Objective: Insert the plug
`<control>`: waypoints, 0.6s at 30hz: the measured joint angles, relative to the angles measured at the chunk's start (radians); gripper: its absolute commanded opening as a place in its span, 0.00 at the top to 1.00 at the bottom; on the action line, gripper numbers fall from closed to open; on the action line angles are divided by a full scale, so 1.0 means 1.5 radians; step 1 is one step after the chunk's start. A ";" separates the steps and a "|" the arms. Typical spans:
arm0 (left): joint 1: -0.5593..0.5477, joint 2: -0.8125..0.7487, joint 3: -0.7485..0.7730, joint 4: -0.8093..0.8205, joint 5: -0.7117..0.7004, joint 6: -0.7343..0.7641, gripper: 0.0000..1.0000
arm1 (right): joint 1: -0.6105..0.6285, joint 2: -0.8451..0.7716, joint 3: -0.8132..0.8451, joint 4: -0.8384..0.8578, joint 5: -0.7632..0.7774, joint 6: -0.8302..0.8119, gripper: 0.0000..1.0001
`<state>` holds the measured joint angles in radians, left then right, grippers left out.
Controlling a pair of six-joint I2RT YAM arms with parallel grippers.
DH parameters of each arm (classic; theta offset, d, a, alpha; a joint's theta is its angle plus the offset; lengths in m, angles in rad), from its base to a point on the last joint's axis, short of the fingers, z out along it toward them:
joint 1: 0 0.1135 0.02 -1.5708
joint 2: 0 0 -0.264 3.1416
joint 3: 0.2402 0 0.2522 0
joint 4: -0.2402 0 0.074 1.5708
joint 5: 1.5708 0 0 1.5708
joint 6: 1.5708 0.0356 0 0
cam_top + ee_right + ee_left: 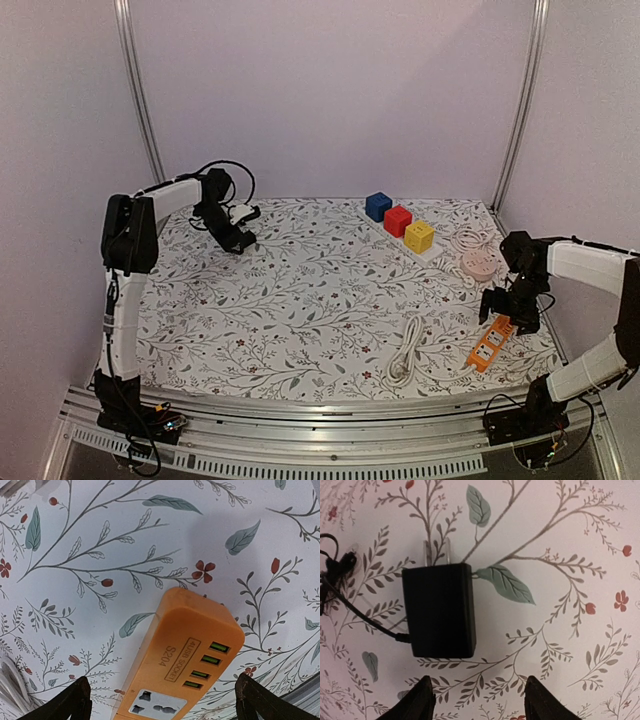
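**Left of the overhead view.** My left pincer (232, 236) hangs over the upper left of the tabletop (300, 300). In its wrist view the left pincer (477, 702) is wide open, its 2 fingers (417, 702) at the bottom edge with nothing between them. The plug (439, 611), a black block adapter, lies flat on the cloth just above them in the frame, untouched.

**Step in hand.** I judge this to be the approach before the grasp. The next move calls for me to advance toward the top of the wrist frame until the fingers flank the block, then close across its narrow width.

**Orientation.** The plug's long axis runs top to bottom in the wrist frame. Its 2 prongs (437, 552) point to the top edge, and the cord (380, 627) leaves at the lower left.

**Right of the overhead view.** The orange power strip (490, 345) lies at the lower right, well apart from the plug. My right pincer (505, 305) hovers at its far end. In the wrist view the right pincer (167, 702) is spread wide either side of the power strip (195, 645), gripping nothing. A universal socket (155, 707) shows below 4 USB ports (205, 665).
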<state>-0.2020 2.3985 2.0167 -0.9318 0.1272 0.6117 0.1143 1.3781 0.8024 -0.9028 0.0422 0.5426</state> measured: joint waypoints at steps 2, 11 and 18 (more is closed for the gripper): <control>0.000 0.016 0.048 0.007 -0.001 -0.003 0.37 | 0.005 0.000 -0.002 0.006 -0.001 0.005 0.01; -0.005 0.083 0.173 0.037 -0.006 -0.025 0.37 | 0.017 0.010 -0.007 0.019 0.002 0.020 0.01; -0.015 0.130 0.190 0.026 0.004 -0.041 0.61 | 0.017 0.017 -0.007 0.018 0.008 0.022 0.01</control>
<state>-0.2245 2.5935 2.3024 -0.8928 0.1337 0.5507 0.1394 1.4029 0.7921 -0.8753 0.0536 0.5751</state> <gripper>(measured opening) 0.558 0.988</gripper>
